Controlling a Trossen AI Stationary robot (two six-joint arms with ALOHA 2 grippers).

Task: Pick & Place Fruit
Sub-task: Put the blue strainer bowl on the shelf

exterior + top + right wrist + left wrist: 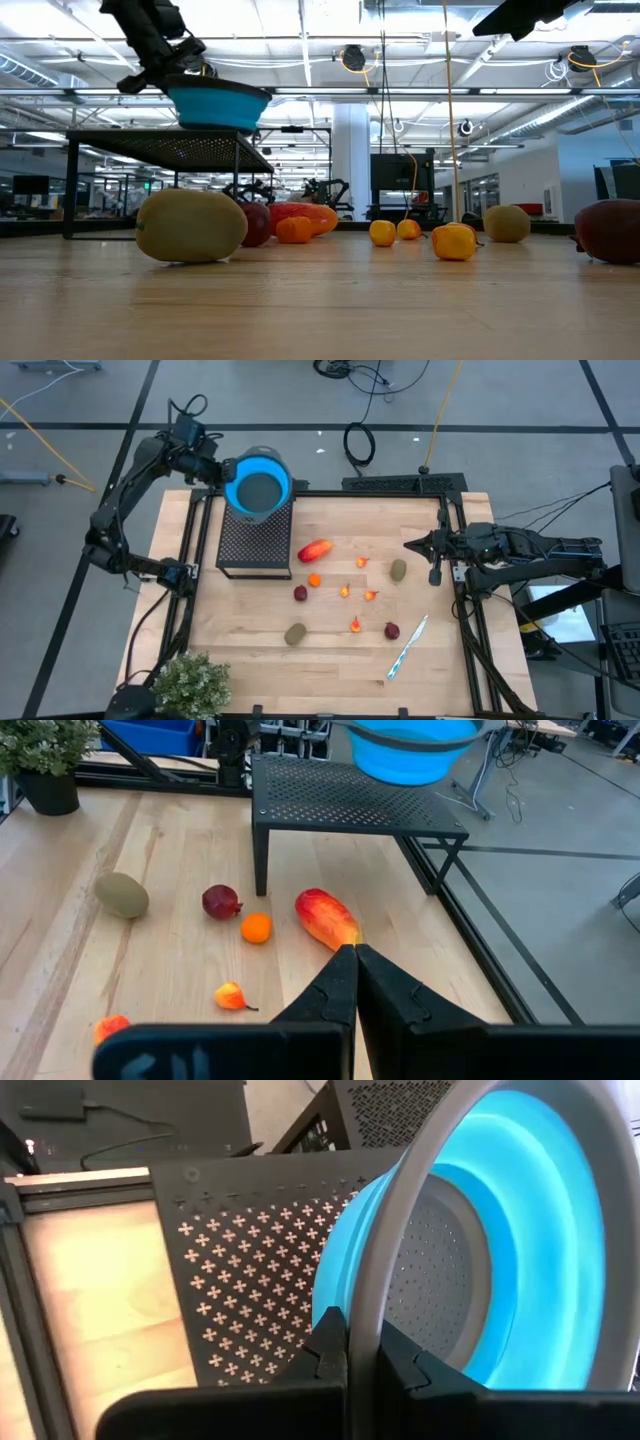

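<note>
A blue bowl (258, 484) is held by the left gripper (222, 470) above the far end of a black perforated stand (256, 542) on the wooden bench (240, 610). The fruit (315, 550) is scattered across the bench's middle, beside the stand. The right gripper (412, 544) is seen with fingers together over the bench's right side. A knife (408, 647) and a green plant (190, 684) are seen nearer the front edge.

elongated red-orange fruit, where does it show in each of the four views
High view: elongated red-orange fruit lies mid-table, just right of the black mesh stand.
Low view: it lies behind the nearer fruits, left of centre.
Left wrist view: not in it.
Right wrist view: it lies just beyond the closed fingertips.
Shared landmark: the black mesh stand beside it.
</note>
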